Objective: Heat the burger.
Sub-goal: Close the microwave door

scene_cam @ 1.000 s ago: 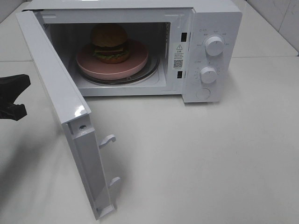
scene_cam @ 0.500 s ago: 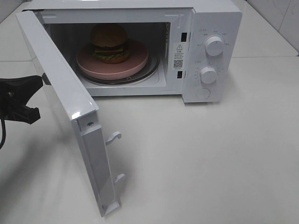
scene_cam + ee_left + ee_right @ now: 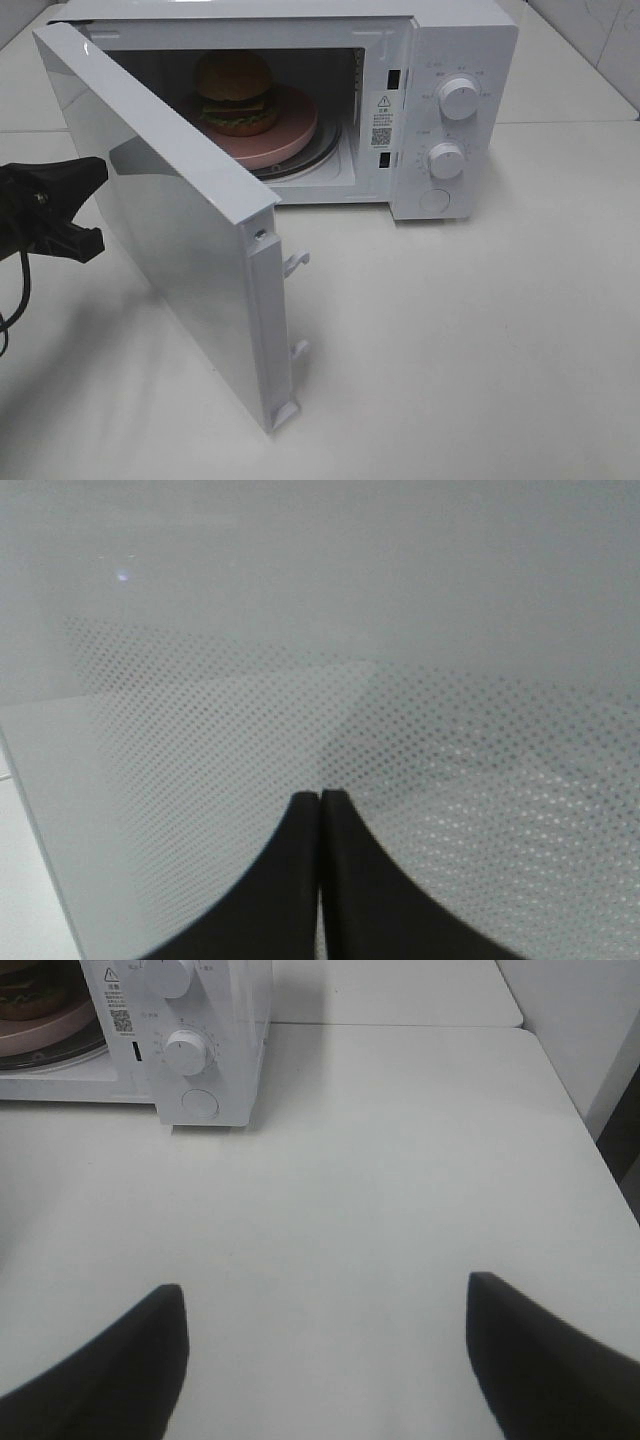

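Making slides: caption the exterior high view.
Shut jaws of left arm against half-open white microwave door; layered brown-and-green burger inside on round pink plate.

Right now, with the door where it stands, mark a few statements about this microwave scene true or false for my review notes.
1. The burger sits on the pink plate inside the microwave. True.
2. The microwave door is fully shut. False: it stands partly open, and the burger shows past its top edge.
3. The left gripper is shut, with its tips close to the door's outer face. True.
4. The right gripper grips the plate. False: it is open and empty above the white table.
5. The microwave has three knobs. False: there is only an upper knob and a lower knob.
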